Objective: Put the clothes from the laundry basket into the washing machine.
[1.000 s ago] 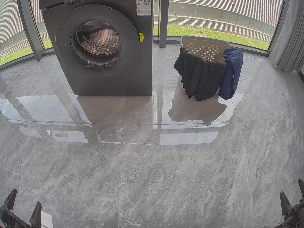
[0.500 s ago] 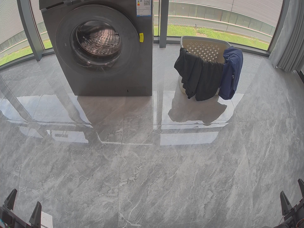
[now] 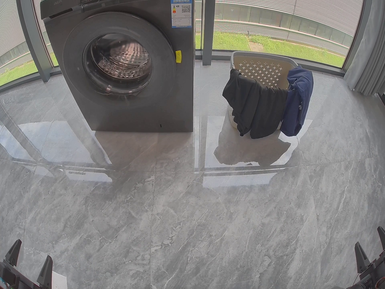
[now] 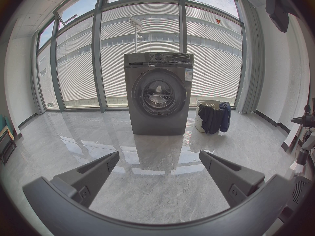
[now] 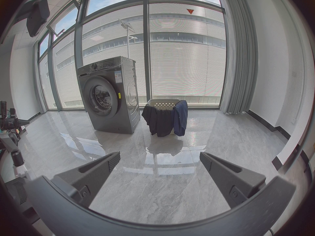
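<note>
Laundry basket (image 3: 262, 71) stands on the floor (image 3: 192, 221) near the washing machine (image 3: 120, 65), to its right, by the window. Black garment (image 3: 254, 107) and blue garment (image 3: 297, 99) hang over its near rim, side by side. Left tool (image 4: 159, 154) and right tool (image 5: 159, 154) sit low, well apart from both; fingers spread, holding nothing.

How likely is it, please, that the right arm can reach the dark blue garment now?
Probably not: unobstructed, but the right gripper sits far across grey floor from the dark blue garment.
</note>
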You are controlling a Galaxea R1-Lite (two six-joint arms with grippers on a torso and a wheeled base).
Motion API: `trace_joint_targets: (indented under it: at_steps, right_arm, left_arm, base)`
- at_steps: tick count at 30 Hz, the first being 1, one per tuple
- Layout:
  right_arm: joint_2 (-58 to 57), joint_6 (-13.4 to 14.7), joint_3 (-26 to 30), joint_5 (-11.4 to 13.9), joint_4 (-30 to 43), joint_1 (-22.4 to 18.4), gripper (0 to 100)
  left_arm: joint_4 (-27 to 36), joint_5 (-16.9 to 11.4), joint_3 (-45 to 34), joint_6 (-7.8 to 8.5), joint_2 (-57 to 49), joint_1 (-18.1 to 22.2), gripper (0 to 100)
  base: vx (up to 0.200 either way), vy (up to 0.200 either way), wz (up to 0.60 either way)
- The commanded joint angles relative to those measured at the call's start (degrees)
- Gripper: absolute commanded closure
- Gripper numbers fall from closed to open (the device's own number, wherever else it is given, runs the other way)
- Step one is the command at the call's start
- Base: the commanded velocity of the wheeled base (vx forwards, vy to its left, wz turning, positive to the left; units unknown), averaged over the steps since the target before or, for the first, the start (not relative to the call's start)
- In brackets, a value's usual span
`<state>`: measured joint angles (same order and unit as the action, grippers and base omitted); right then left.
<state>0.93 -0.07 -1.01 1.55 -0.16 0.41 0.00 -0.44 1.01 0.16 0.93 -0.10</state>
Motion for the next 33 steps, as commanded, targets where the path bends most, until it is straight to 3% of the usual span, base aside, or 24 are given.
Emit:
trace_joint_targets:
  at_steps: [1,9,16,33]
  right_arm:
    - [-0.9,0.0,1.0,0.0,0.0,0.0,0]
    - [-0.9,-0.1,1.0,0.0,0.0,0.0,0]
    - [-0.9,-0.1,1.0,0.0,0.0,0.0,0]
    - [-0.9,-0.1,1.0,0.0,0.0,0.0,0]
  left_arm:
    - [0.0,0.0,-1.0,0.02,-0.8,0.0,0]
    - [0.0,0.0,-1.0,0.11,-0.8,0.0,0]
    - [0.0,0.0,-1.0,0.02,-0.8,0.0,0]
    - [0.0,0.0,-1.0,0.02,-0.8,0.0,0]
  base:
    - [0.0,0.0,0.0]
    - [0.0,0.0,-0.45]
    - [0.0,0.0,0.0]
    - [0.2,0.0,0.0]
